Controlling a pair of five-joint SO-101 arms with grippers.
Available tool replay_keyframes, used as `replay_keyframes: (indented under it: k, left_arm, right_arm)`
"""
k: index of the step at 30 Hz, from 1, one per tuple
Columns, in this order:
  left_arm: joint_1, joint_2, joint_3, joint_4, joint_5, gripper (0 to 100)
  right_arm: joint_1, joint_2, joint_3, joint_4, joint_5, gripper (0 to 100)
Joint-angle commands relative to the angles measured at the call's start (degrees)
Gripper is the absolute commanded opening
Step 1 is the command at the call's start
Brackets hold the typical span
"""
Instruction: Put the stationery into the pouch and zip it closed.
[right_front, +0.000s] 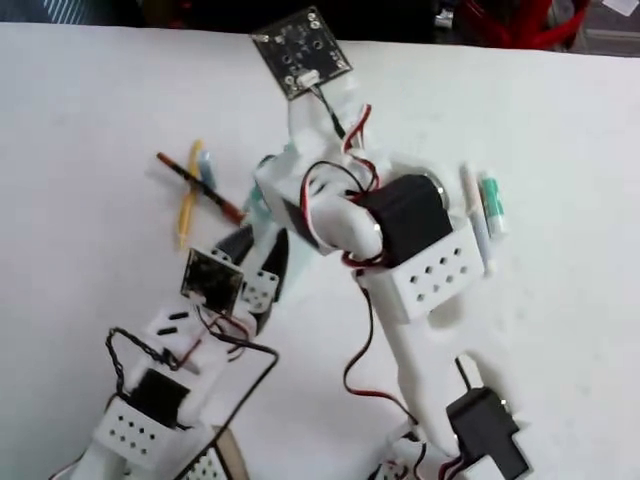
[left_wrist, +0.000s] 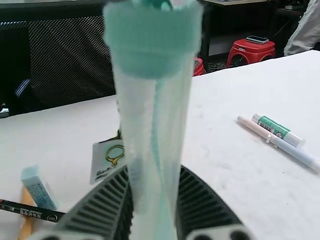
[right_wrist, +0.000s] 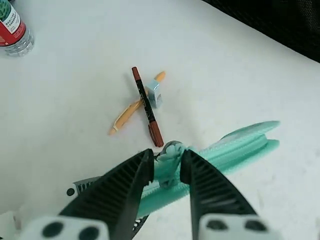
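Pouch: the mint-green pouch (right_wrist: 240, 145) is held between the two arms at the centre of the high view. In the right wrist view it stretches from mid-frame toward the right edge.
Left pincer (left_wrist: 152, 172): clamped on one end of the pouch, with a ribbed black finger (left_wrist: 200, 200) pressed against each side.
Right pincer (right_wrist: 167, 157): closed on the top edge of the pouch, one finger on either side.
Left group: a brown pen (right_front: 200, 187) lies crossed over a yellow pencil (right_front: 185, 215), with a pale blue eraser (right_front: 206, 168) touching them. They sit left of centre in the high view, on the white tabletop (right_front: 100, 100) near the pouch.
Right pair: a white pen (right_front: 473, 215) and a green-and-white marker (right_front: 491, 205) lie side by side, right of centre, well apart from the left group.
Stationery: all five pieces lie outside the pouch.
Bottle (right_wrist: 12, 25): upper left corner of the right wrist view.
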Motion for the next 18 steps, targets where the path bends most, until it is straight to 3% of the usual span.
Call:
replay_keyframes:
  k: [1, 8, 11, 18]
  left_arm:
    - [1.45, 0.66, 0.26, -0.18, -0.44, 3]
    - [1.36, 0.66, 0.26, -0.18, -0.44, 3]
    - [1.36, 0.66, 0.26, -0.18, -0.44, 3]
    - [1.27, 0.66, 0.26, -0.18, -0.44, 3]
  right_arm:
    - [-0.4, -0.04, -2.02, 0.4, -0.62, 9.9]
    - [0.22, 3.3, -1.93, 0.48, -0.62, 9.3]
    - [2.07, 4.0, -1.93, 0.22, -0.62, 1.8]
    - [4.79, 3.74, -2.02, 0.48, 1.32, 1.9]
